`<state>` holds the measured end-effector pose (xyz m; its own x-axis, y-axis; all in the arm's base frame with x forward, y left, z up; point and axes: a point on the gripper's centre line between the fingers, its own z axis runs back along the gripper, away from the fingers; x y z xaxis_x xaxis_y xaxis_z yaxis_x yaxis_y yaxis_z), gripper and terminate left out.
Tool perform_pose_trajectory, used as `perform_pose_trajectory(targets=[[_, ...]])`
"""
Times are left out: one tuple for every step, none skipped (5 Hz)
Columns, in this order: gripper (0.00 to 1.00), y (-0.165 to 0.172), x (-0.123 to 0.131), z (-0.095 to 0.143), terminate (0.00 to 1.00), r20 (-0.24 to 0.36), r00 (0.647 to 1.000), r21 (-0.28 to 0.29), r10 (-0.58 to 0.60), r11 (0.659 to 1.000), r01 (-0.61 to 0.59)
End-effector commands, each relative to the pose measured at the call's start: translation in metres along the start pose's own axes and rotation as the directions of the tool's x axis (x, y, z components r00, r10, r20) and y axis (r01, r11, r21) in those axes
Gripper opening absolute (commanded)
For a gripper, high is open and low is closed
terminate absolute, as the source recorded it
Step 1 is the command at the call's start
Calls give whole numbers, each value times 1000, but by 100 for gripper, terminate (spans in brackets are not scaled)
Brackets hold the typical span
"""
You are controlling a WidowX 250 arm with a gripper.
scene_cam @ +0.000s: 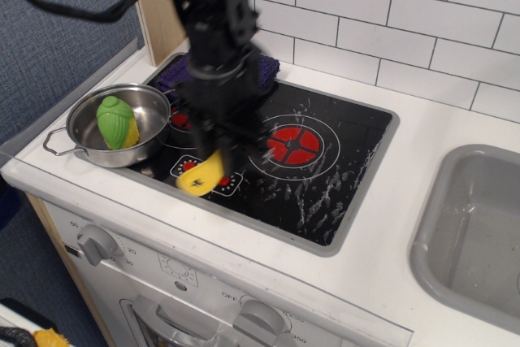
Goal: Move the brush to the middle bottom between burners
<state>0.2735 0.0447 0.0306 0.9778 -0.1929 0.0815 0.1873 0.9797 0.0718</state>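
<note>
My gripper (218,150) is shut on the yellow brush (202,175), whose handle hangs down and toward the front. The brush hovers over the white-outlined rectangle with red dots (213,176) at the front of the black glass, and covers part of it. The right burner (293,144) is fully in view. The left burner (179,119) is mostly hidden behind my arm and the pot.
A steel pot (114,127) holding the green-and-yellow toy corn (117,121) stands at the stove's left edge. A purple cloth (175,79) lies at the back left. A grey sink (475,229) is at the right. Tiled wall stands behind.
</note>
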Motion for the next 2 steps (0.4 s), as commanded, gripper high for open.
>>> perform_pose_trajectory(targets=[[0,43,-21,-29,0,-23,998,34,50,998,-49],[0,45,-32,-32,0,-38,998,27,54,998,-53]])
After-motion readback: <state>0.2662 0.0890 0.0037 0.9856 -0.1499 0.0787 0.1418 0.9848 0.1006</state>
